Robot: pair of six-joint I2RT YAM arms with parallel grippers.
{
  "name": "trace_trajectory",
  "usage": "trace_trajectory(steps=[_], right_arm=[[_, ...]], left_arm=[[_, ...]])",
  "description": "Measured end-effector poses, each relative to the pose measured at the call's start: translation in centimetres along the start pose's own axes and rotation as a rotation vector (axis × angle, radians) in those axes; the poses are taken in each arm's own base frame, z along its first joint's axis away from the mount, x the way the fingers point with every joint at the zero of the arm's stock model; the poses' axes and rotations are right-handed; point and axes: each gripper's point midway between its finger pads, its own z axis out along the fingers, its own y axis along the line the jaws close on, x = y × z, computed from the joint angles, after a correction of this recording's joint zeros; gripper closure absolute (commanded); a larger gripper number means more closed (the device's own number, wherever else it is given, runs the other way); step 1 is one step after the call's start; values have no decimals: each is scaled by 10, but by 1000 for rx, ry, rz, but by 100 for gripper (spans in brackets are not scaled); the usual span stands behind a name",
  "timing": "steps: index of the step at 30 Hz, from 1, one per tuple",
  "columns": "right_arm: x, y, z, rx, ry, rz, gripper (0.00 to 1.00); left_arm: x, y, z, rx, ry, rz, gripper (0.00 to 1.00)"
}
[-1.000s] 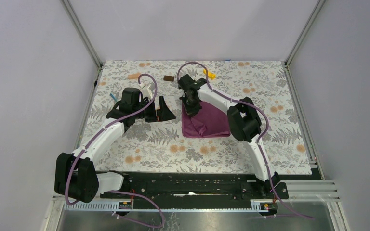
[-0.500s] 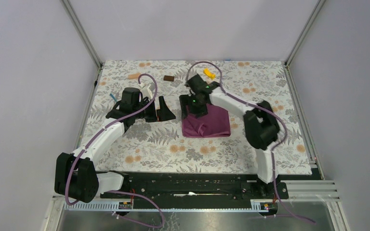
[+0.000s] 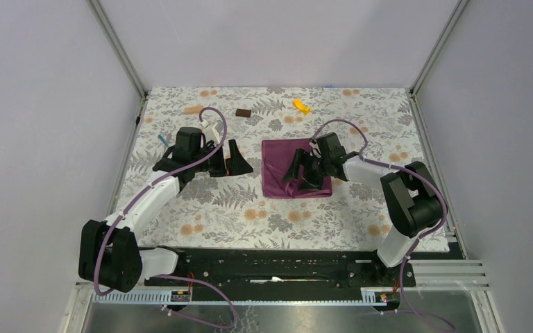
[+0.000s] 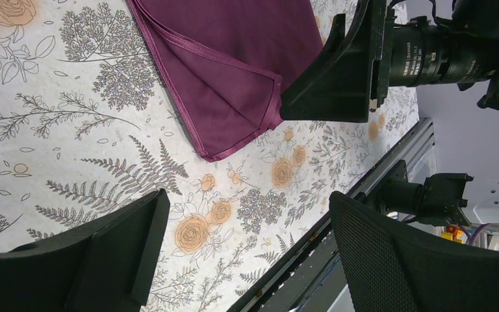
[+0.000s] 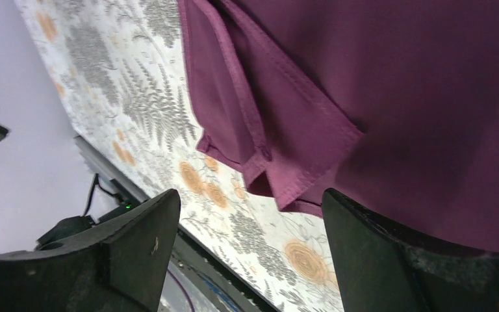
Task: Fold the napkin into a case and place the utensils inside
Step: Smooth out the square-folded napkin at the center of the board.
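The plum napkin (image 3: 277,156) lies folded on the floral table cover, its layered hemmed corner (image 5: 279,156) pointing toward the near edge. My right gripper (image 3: 304,173) hovers low over the napkin's near right part, jaws wide open (image 5: 250,198) with nothing between them. My left gripper (image 3: 238,161) stands open just left of the napkin, and only floral cover shows between its fingers (image 4: 247,198). In the left wrist view, a right fingertip (image 4: 338,78) sits over the napkin (image 4: 227,58). Of the utensils, only a slim blue tip (image 3: 162,139) shows beside the left arm.
A small yellow piece (image 3: 301,105), a brown block (image 3: 243,112) and a peach cylinder (image 3: 193,109) lie along the far side. Metal frame posts and grey walls bound the table. The black rail (image 3: 271,267) carries the arm bases at the near edge.
The right gripper has opened and swung from the napkin's far left corner back to its near right part. The napkin still lies uneven. The left arm has not moved.
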Motion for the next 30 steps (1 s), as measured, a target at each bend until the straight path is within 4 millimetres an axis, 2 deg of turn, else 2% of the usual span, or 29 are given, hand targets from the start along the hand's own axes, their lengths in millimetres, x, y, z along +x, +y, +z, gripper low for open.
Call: trace_trajectory(steps=[11, 14, 21, 23, 27, 30], right_arm=[[-4, 28, 20, -159, -21, 34, 16], [4, 39, 29, -171, 3, 13, 17], [34, 81, 45, -202, 49, -113, 15], [40, 83, 47, -189, 50, -154, 15], [36, 70, 43, -127, 25, -196, 16], [27, 68, 29, -114, -6, -212, 24]], left_arm=[[2, 2, 1, -2, 5, -4, 1], [2, 2, 1, -2, 5, -4, 1], [2, 2, 1, -3, 5, -4, 1], [2, 2, 1, -3, 5, -4, 1], [3, 3, 2, -5, 9, -12, 2], [5, 7, 7, -9, 21, -31, 7]])
